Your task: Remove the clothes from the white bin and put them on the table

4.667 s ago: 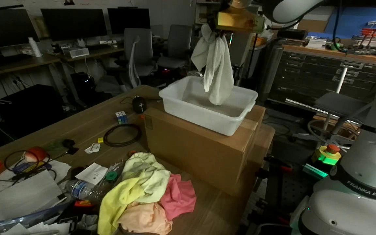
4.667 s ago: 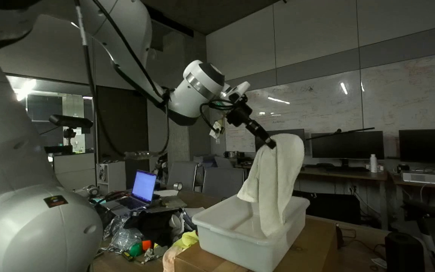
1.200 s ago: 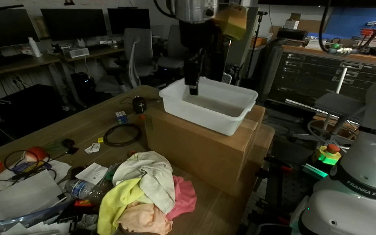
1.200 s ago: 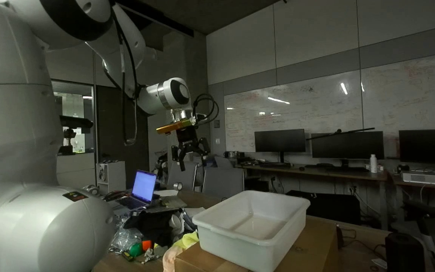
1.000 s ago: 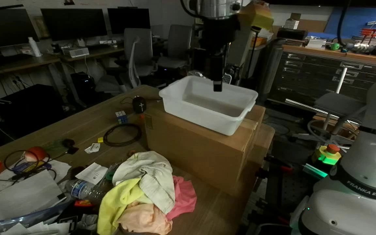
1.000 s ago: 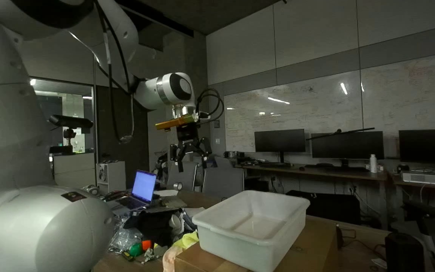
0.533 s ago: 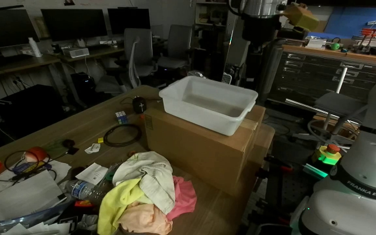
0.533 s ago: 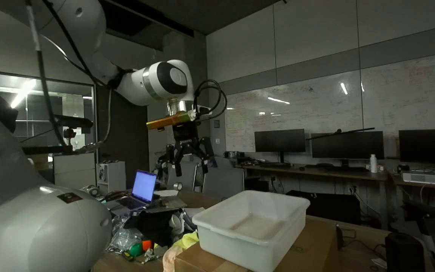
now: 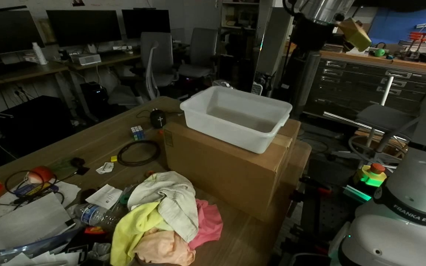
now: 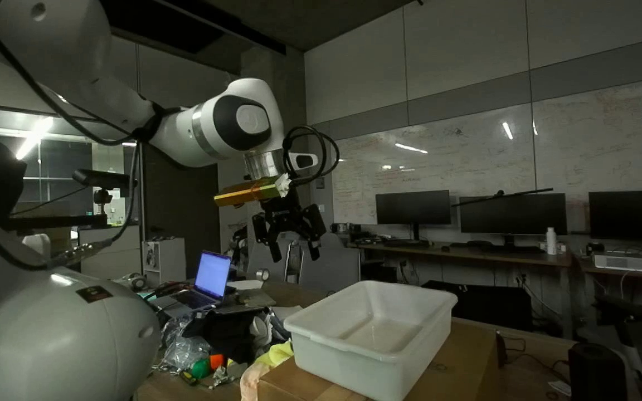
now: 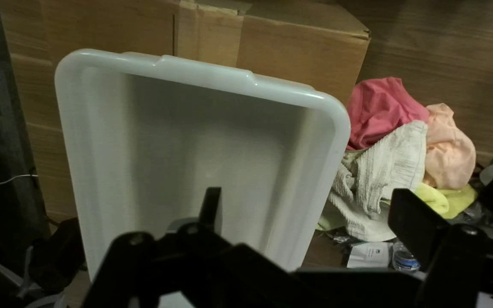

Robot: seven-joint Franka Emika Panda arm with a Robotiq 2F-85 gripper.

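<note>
The clothes [image 9: 163, 212] lie heaped on the wooden table [image 9: 242, 236]: a whitish cloth on top, with yellow, peach and pink garments beside and under it. In an exterior view only a peach and yellow edge of the clothes [image 10: 254, 379] shows past the box. The white bin [image 9: 224, 131] stands on a cardboard box, and the wrist view looks into it: no garment is visible inside the white bin [image 11: 210, 77]. My gripper [image 10: 294, 255] hangs in the air above bin height, its fingers [image 11: 415, 218] spread wide and nothing between them.
The brown cardboard box [image 9: 220, 173] raises the bin above the tabletop. Beside the clothes lie a plastic bottle [image 9: 96, 215], papers [image 9: 24, 218] and a coiled black cable [image 9: 139, 152]. A laptop [image 10: 212, 275] sits among clutter behind the bin in an exterior view.
Several seconds ago the gripper held the whitish cloth over the bin; the cloth now lies on the pile. Since then the open gripper has moved rightward, clear of the bin, in an exterior view.
</note>
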